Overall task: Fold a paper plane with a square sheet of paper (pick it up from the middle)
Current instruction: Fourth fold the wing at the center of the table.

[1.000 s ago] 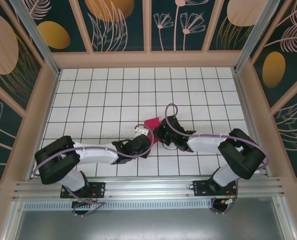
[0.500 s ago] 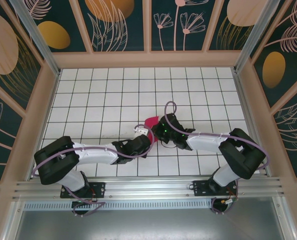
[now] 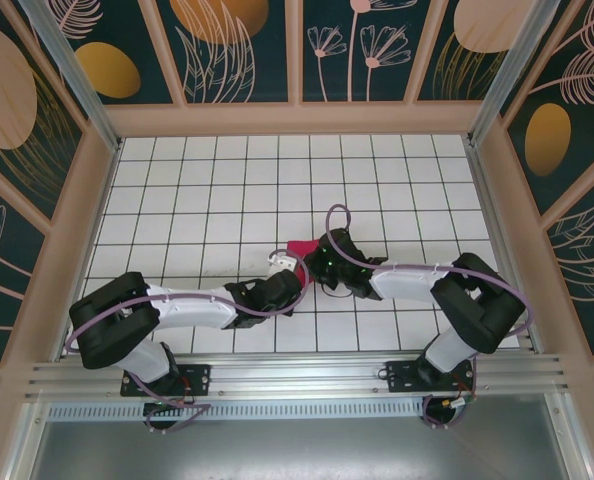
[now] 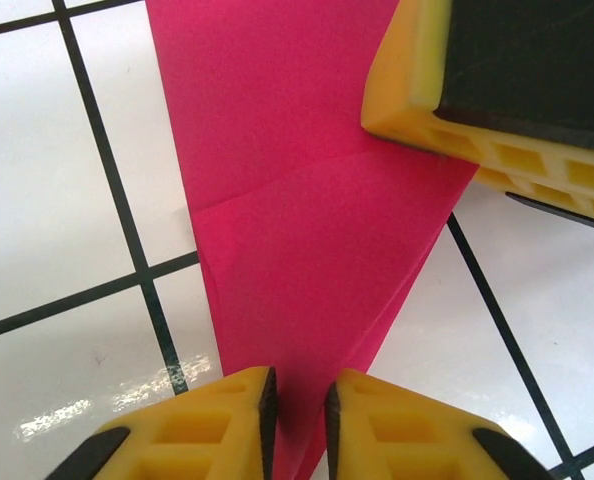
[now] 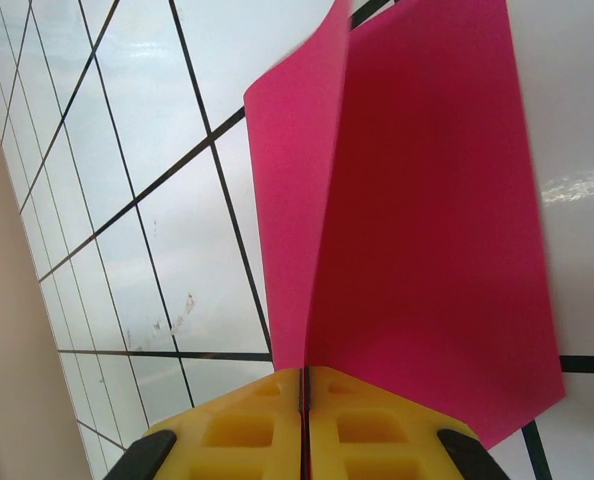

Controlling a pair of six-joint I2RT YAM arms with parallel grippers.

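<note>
The left gripper (image 4: 299,385) has its jaws a narrow slit apart, straddling the pointed tip of the magenta sheet of paper (image 4: 307,230). The sheet widens ahead of it over the white tiled table (image 4: 47,200). Ahead and to its right, one of the fingers (image 4: 447,110) of the right gripper (image 5: 303,375) sits at the sheet's edge. That gripper is pressed together on the creased fold, with two flaps spreading ahead of it.

Bright, even light; tiles (image 4: 57,418) glare (mildly).

White tiled table (image 3: 177,200) w/ floral-print walls (image 3: 237,50).
</note>
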